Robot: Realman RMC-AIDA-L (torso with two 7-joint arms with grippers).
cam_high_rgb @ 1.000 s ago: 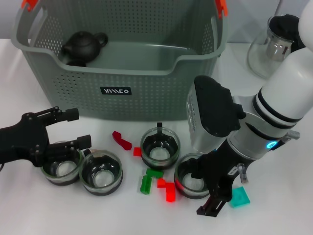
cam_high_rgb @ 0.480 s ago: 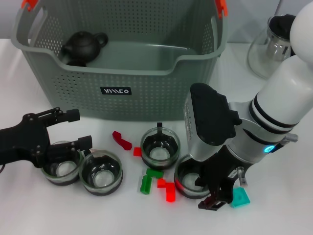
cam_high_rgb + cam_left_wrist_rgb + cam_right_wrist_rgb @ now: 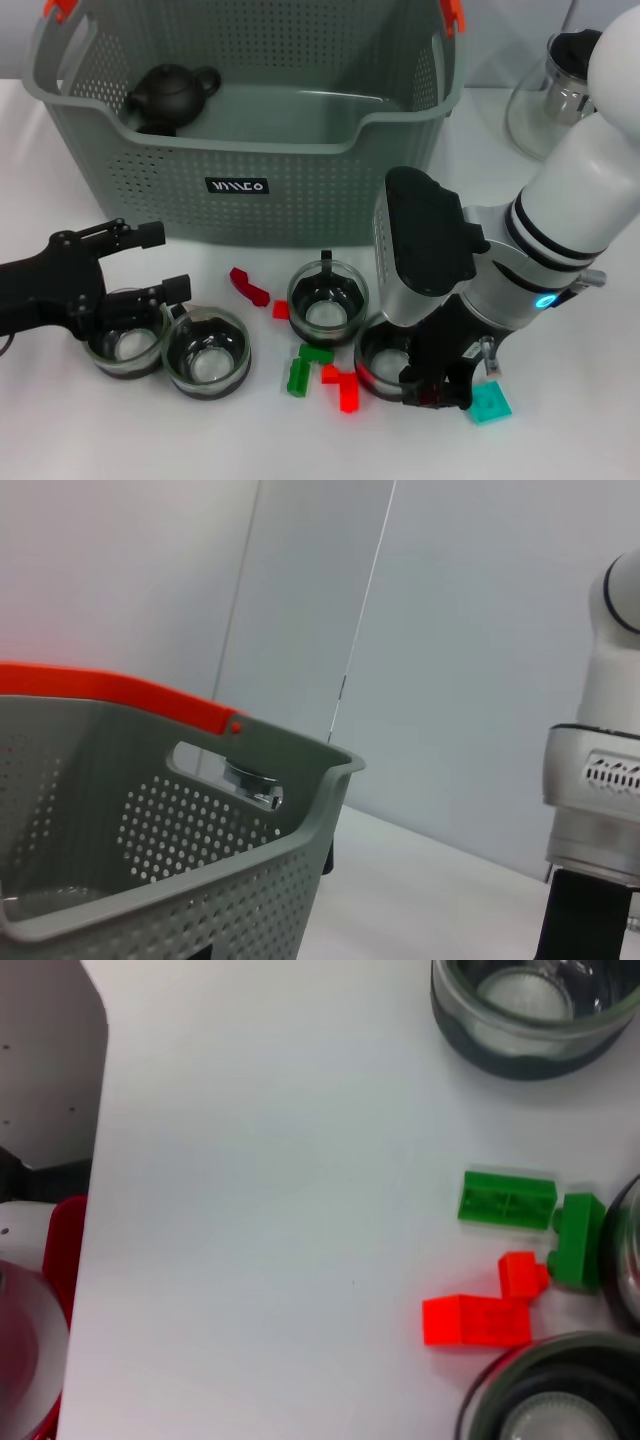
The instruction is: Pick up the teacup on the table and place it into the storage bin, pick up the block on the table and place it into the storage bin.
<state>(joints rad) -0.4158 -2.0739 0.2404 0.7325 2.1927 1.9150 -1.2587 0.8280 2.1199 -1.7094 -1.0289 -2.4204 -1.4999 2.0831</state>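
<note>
While the right end effector (image 3: 437, 385) hangs low at five o'clock in the head view, it sits over the rim of a glass teacup (image 3: 385, 362), and I cannot tell whether its fingers are apart or together. A teal block (image 3: 490, 403) lies just beside it on the white worktop (image 3: 560, 420). The left end effector (image 3: 150, 262) rests at nine o'clock with its two fingers apart, above another teacup (image 3: 125, 345). The bin (image 3: 250, 190) fills twelve o'clock, its long axis running three to nine, label facing the robot; a black teapot (image 3: 170, 95) lies inside at eleven. Green blocks (image 3: 305, 368) and red blocks (image 3: 340, 385) lie scattered at six o'clock.

In the left wrist view, the bin's perforated wall (image 3: 200, 850) and orange clip (image 3: 120, 692) show.

In the right wrist view, a green block (image 3: 507, 1198) lies long axis three to nine, with red blocks (image 3: 480, 1315) near it and cups right beside them.
</note>
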